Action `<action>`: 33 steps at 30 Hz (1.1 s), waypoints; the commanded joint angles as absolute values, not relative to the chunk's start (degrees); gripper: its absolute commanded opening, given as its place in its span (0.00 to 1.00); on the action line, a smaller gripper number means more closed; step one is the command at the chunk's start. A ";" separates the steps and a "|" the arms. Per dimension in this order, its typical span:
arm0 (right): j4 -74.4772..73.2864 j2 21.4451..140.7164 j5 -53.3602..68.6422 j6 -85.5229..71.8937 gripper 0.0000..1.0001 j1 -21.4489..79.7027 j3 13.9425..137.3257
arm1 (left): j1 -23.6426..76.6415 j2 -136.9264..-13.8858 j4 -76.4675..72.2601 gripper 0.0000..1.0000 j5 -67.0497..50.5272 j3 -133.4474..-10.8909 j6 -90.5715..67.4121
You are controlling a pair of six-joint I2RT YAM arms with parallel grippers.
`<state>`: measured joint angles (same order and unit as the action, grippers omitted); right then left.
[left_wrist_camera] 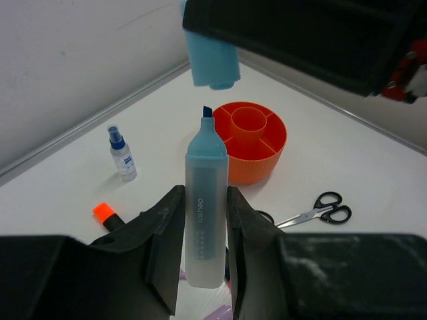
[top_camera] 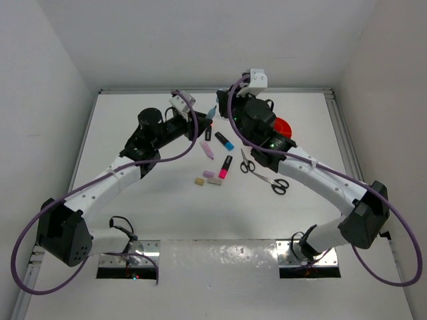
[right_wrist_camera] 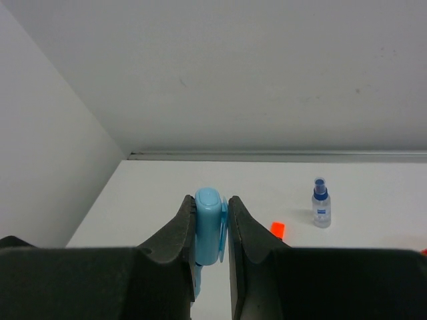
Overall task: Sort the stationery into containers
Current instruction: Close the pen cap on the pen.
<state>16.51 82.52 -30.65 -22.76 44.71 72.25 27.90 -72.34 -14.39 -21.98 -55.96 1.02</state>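
"Stationery first: where was the pale blue highlighter (left_wrist_camera: 203, 220)?"

"Upright in the left fingers (left_wrist_camera: 165, 230), which were closed round its lower barrel, its chisel tip bare. Its blue cap (right_wrist_camera: 209, 227) sat just above the tip, pinched between the right fingers (right_wrist_camera: 179, 230), which were closed on it."

"How would it handle?"

"Light and stiff, I'd judge, but the smooth plastic barrel could slip or twist. Mid-barrel looked the sound place to hold it, and the cap by its flat sides, lined up squarely."

"And the rest?"

"On the counter (top_camera: 167, 220), seen from the left wrist, a spray bottle (left_wrist_camera: 122, 153) and an orange-capped marker (left_wrist_camera: 103, 213) lay to the left. The orange tub (left_wrist_camera: 250, 143) stood ahead, its visible compartments empty, with scissors (left_wrist_camera: 313, 212) to its right. From above, a pink-capped marker (top_camera: 225, 167) and small erasers (top_camera: 207, 180) lay between the arms."
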 commanded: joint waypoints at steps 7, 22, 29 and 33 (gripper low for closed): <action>18.90 83.93 -30.50 -26.10 0.00 44.21 71.54 | 29.00 -71.45 -21.79 0.00 -21.80 -53.88 -3.25; 17.75 83.85 -30.67 -29.71 0.00 44.12 69.52 | 29.18 -73.83 -23.64 0.00 -18.64 -54.14 -6.24; 18.10 84.20 -30.67 -29.53 0.00 44.73 68.65 | 29.27 -74.27 -28.11 0.00 -17.14 -54.14 -7.81; 20.56 84.64 -30.50 -30.23 0.00 45.70 65.66 | 30.06 -75.85 -33.13 0.00 -18.54 -54.75 -9.58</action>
<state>19.09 84.23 -30.85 -29.52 44.73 68.10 29.02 -75.29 -23.81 -18.55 -53.87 -7.42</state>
